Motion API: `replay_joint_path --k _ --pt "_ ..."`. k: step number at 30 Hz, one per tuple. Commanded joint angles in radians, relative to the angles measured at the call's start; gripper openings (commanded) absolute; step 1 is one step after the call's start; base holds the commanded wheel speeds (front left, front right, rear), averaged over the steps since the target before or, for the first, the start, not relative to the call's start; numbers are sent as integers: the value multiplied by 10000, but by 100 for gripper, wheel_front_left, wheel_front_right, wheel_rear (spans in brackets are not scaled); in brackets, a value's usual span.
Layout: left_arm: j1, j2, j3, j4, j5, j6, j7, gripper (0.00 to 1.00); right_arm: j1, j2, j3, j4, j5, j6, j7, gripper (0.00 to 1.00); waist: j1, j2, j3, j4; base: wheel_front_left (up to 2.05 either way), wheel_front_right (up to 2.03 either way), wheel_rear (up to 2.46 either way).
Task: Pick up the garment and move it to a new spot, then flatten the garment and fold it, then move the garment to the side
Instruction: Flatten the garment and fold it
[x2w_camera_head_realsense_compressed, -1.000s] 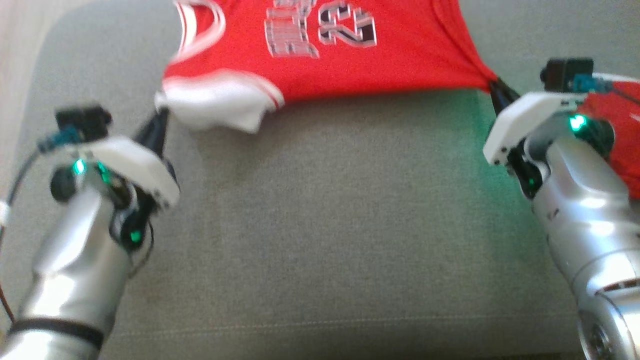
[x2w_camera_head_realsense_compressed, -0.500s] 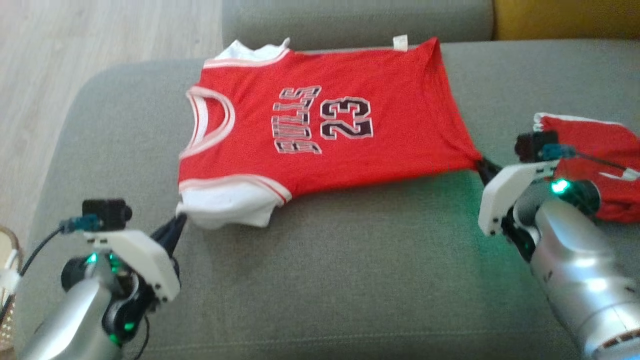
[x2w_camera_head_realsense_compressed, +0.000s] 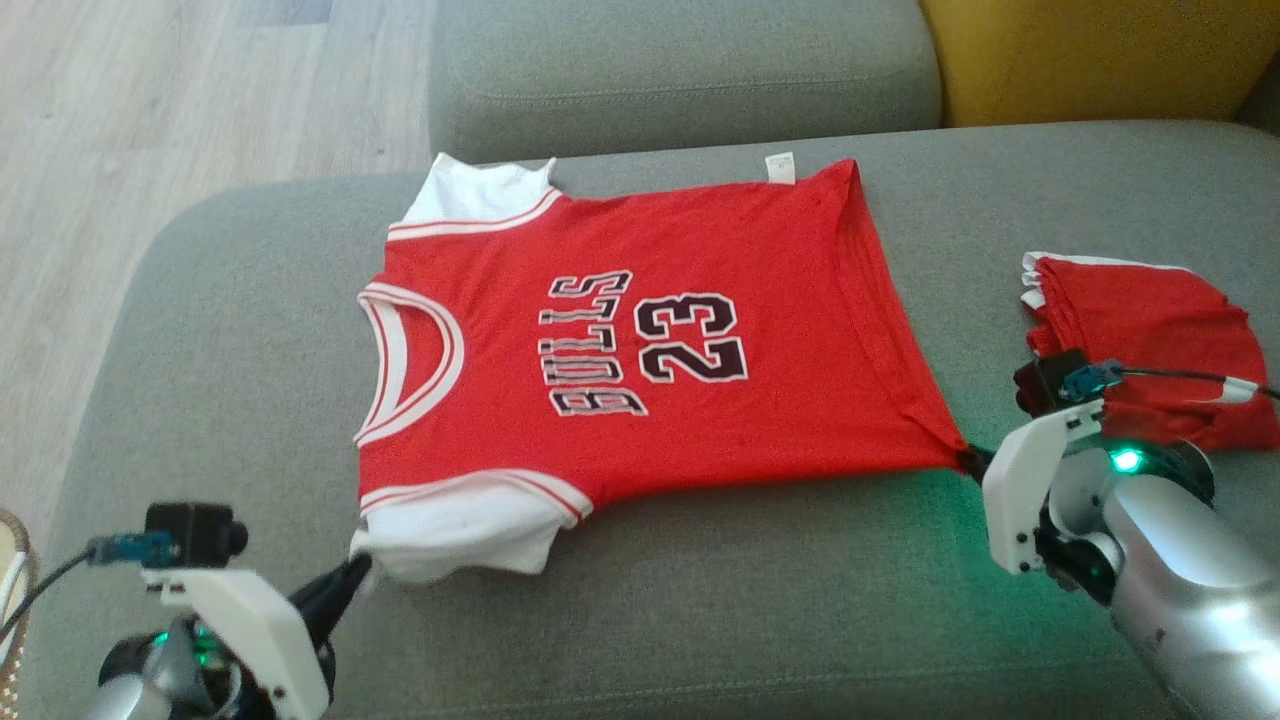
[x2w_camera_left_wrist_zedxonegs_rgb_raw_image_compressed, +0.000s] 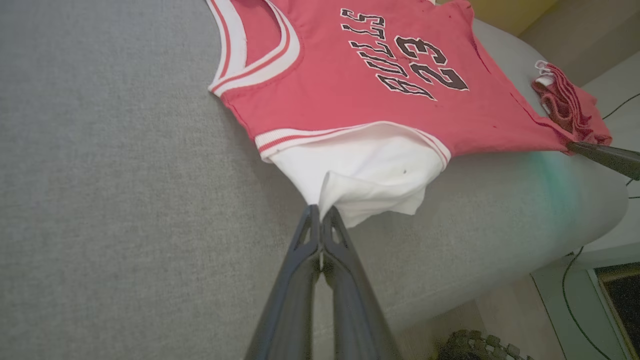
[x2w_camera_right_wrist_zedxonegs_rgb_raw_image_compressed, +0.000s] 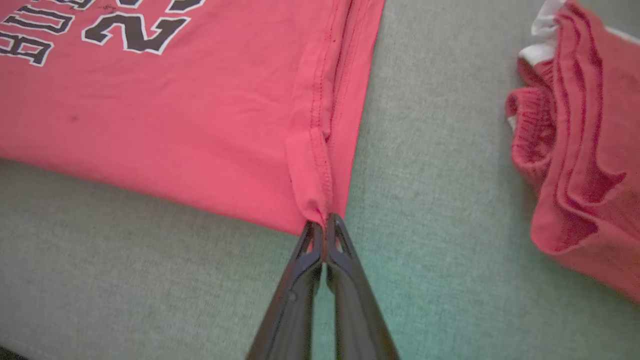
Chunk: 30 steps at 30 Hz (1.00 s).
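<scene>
Against the earlier head views, the whole picture had been shifted by the camera, and the jersey had been dragged nearer by both tools. The wooden floor (x2w_camera_head_realsense_compressed: 150, 100) was brought into the upper left of the frame. The jersey (x2w_camera_head_realsense_compressed: 780, 300), cut off by the top edge a second before, was seen entire at the middle. The back cushion (x2w_camera_head_realsense_compressed: 680, 70) and a yellow cushion (x2w_camera_head_realsense_compressed: 1080, 60) were revealed along the top. The folded red garment (x2w_camera_head_realsense_compressed: 1140, 320), half hidden before behind the right arm, was shown almost whole at the right edge. Both grips were unchanged.

The jersey was laid flat and print-up on the grey sofa seat (x2w_camera_head_realsense_compressed: 700, 620), with its neck towards the left of the frame and its hem towards the right.

The left tool (x2w_camera_head_realsense_compressed: 355, 572) was held at the lower left, its fingers pointed up and to the right. It was closed on the corner of the white sleeve (x2w_camera_head_realsense_compressed: 460, 530). In the left wrist view the left tool (x2w_camera_left_wrist_zedxonegs_rgb_raw_image_compressed: 320, 210) was seen pressed tight, with a fold of white cloth pinched at the tips.

The right tool (x2w_camera_head_realsense_compressed: 968, 460) was reached in from the lower right on a silver forearm (x2w_camera_head_realsense_compressed: 1190, 590), its fingers pointed up and to the left. It was clamped on the hem corner (x2w_camera_right_wrist_zedxonegs_rgb_raw_image_compressed: 312, 195), which was drawn to a point at the tips of the right tool (x2w_camera_right_wrist_zedxonegs_rgb_raw_image_compressed: 326, 220).
</scene>
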Motion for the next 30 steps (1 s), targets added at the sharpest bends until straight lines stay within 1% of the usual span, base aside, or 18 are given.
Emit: replay_joint_path --k 1,4,9,16,18,22,30 --pt "-312 517 601 -411 -111 55 43 0 58 -293 238 -466 290 -4 193 0 1 -1 -35 -18 0 0 0" --pt "151 722 657 -864 -381 121 259 0 415 -792 629 -1336 1141 -4 875 0 1 -1 -120 -54 0 0 0" --pt "776 1010 778 -1498 -821 228 564 0 898 -1627 944 -2625 2356 -4 1773 0 1 -1 -237 -114 0 0 0" --pt "1289 1329 994 -2131 -1466 276 975 0 1338 -2724 1350 -4188 3300 -4 2613 0 1 -1 -342 -177 0 0 0" --pt "1401 1427 1059 -2291 -1576 259 1017 0 1402 -3000 1452 -4604 3450 -4 2765 0 1 -1 -359 -203 0 0 0" --pt "1557 1672 1080 -2547 -1624 108 1104 0 1491 -3625 1997 -5346 3235 -4 2924 0 1 -1 -353 -238 0 0 0" --pt "1921 2083 909 -2927 -1942 0 1736 0 1760 -4534 2678 -6428 3557 -4 3682 0 1 -1 -342 -258 0 0 0"
